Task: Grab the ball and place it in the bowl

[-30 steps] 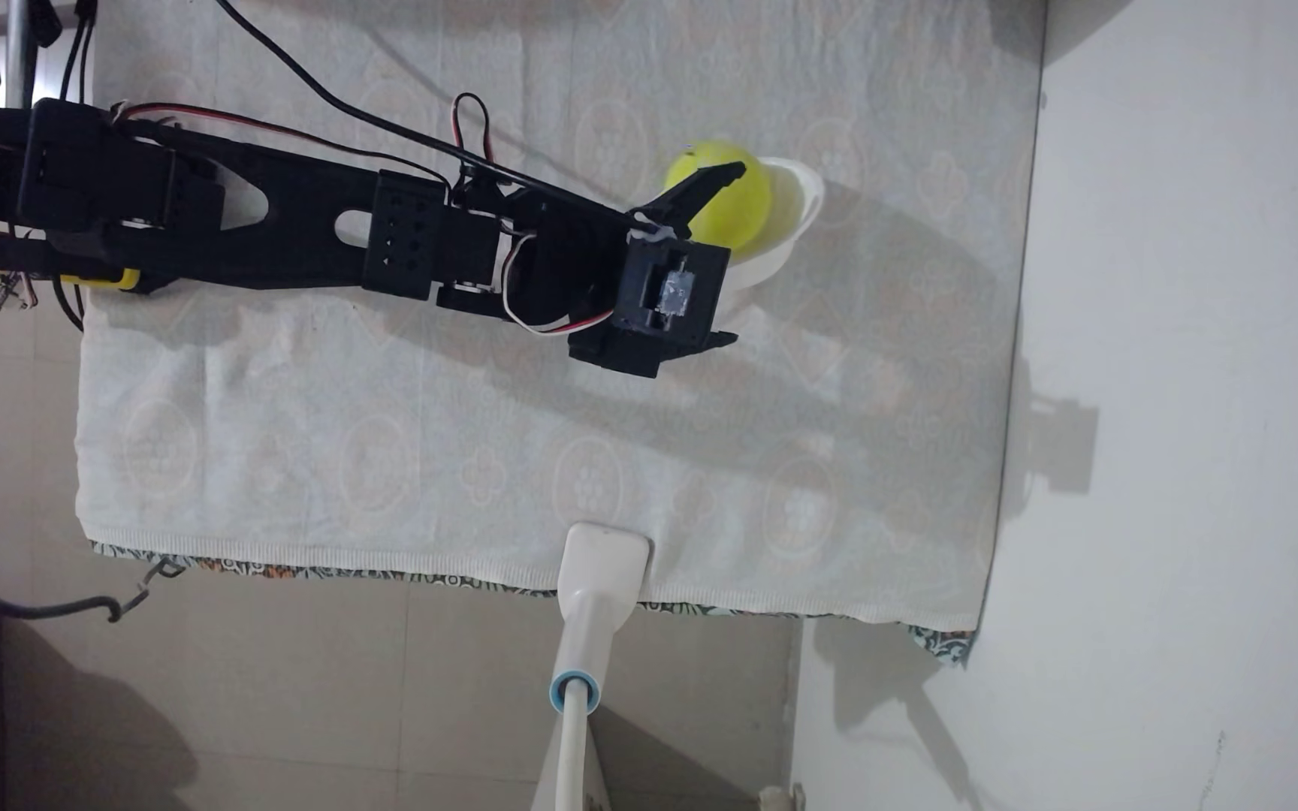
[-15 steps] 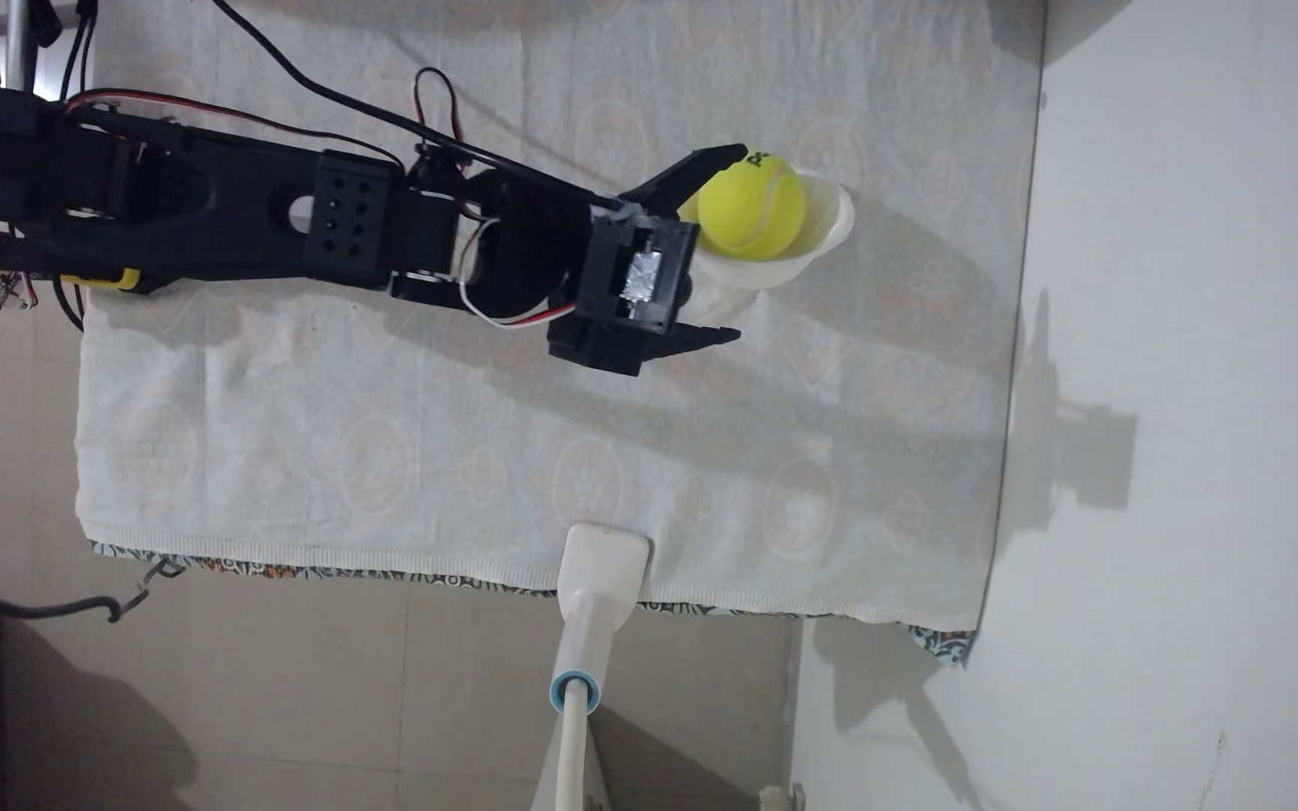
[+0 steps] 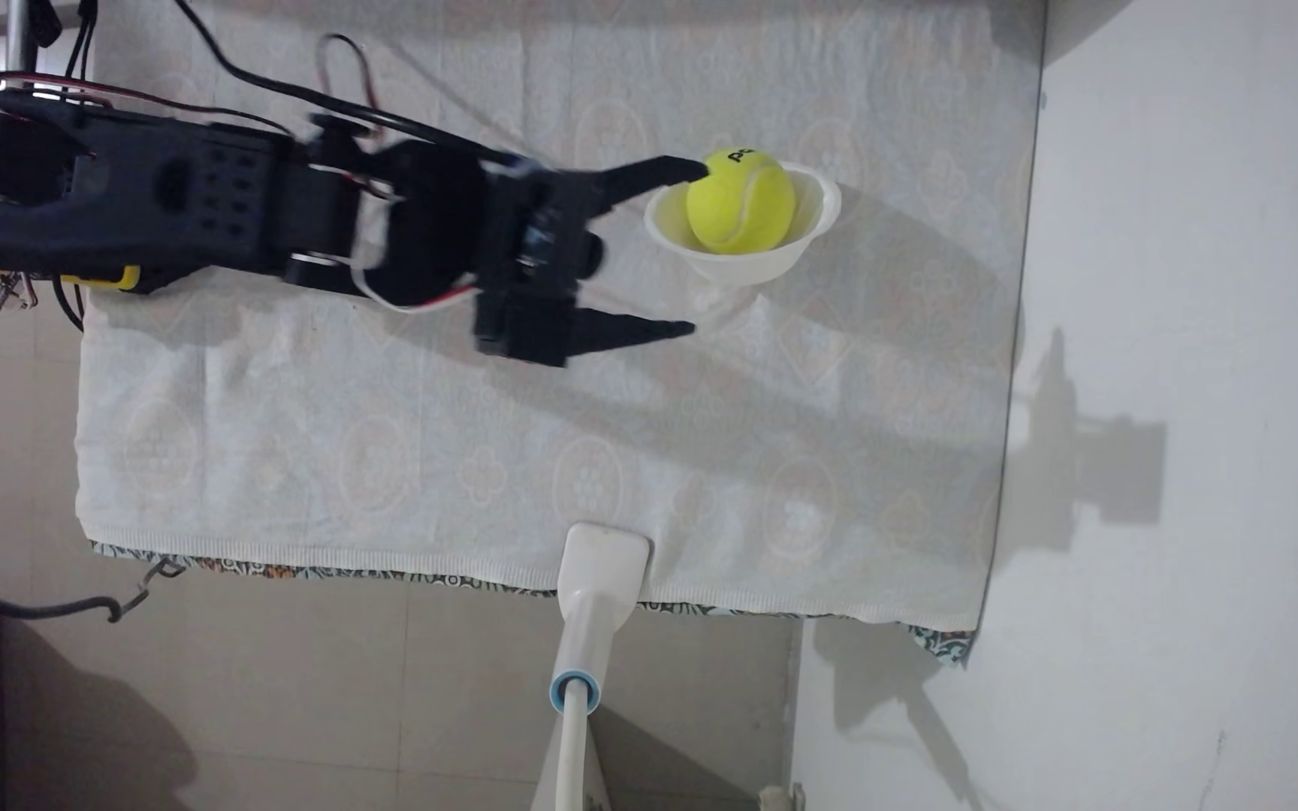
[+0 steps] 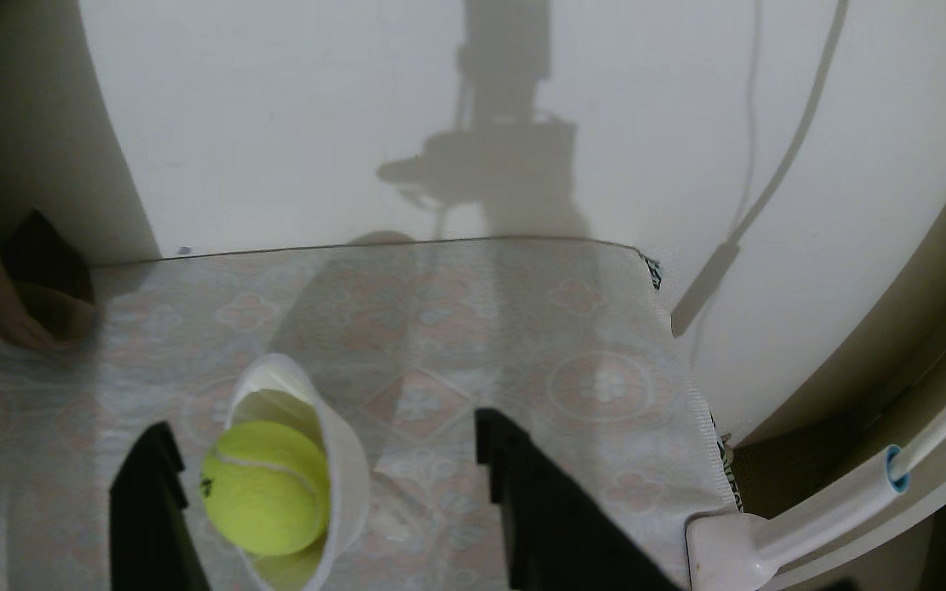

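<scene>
The yellow-green ball (image 3: pixel 739 204) with black lettering rests inside the small white bowl (image 3: pixel 749 269) on the patterned cloth, at the upper right of the fixed view. My black gripper (image 3: pixel 699 247) stands wide open just left of the bowl and holds nothing. Its upper fingertip (image 3: pixel 689 167) is right beside the ball's top left; I cannot tell whether it touches. In the wrist view the ball (image 4: pixel 263 494) lies in the bowl (image 4: pixel 345 471), which looks tilted with its mouth toward the camera. There the gripper (image 4: pixel 323 425) has one finger on each side of the bowl.
A white flat-headed handle (image 3: pixel 601 573) with a blue ring lies over the cloth's near edge and shows at the lower right (image 4: pixel 744 548) of the wrist view. A white wall (image 3: pixel 1176 312) runs just past the cloth's far end. A dark cable (image 3: pixel 45 608) lies on the floor.
The arm has drawn back to the left, away from the bowl, with its gripper still open. The ball has settled lower in the bowl, and the bowl has shifted slightly.
</scene>
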